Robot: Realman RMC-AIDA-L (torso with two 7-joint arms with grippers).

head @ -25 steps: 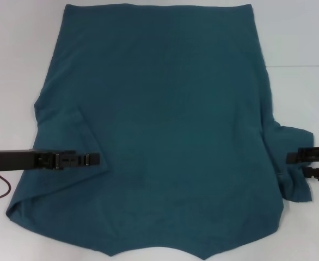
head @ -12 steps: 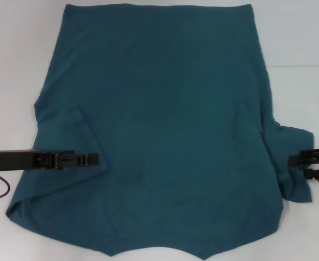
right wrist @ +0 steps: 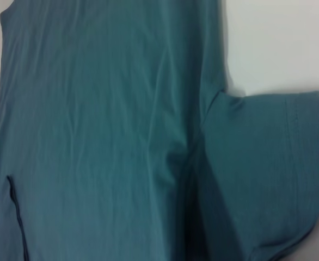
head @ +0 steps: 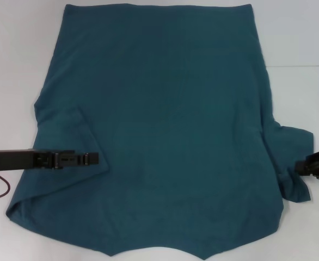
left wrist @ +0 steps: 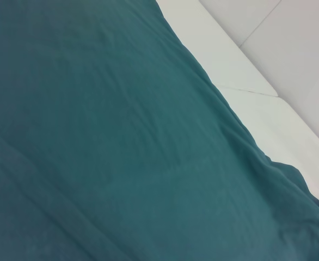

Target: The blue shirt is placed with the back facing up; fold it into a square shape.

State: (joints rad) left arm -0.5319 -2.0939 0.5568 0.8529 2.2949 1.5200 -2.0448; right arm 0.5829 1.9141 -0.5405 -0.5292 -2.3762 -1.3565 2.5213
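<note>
**Teal shirt lies flat, left gripper over the folded sleeve, right gripper at the other sleeve**

The plain dark teal-blue short-sleeved shirt of soft matte fabric [head: 159,130] lies spread on the white table surface [head: 18,65]. It covers most of the head view. Its straight hem is at the far side and its neck edge is at the near side, close to the robot.

The left gripper [head: 94,159], a slim black tool on a long black arm, reaches in from the robot's left side. Its tip is above the shirt, near the line where the left sleeve is folded inward onto the body of the shirt. The folded sleeve lies under and beside the arm, and the main body of the shirt spreads away in front of the tip. The fingers are wide apart, with no fabric between them, so this gripper is open and holds nothing.

The right gripper [head: 301,166], a black block, is at the right edge of the head view. It stands at the outer edge of the right sleeve, which spreads out flat toward it. Its fingers are partly open and closing, but I cannot tell if they touch the fabric.

The left wrist view shows only smooth teal fabric with the white table beyond it. The right wrist view shows the right sleeve spread open next to the shirt body, with soft wrinkles along the side seam.
</note>
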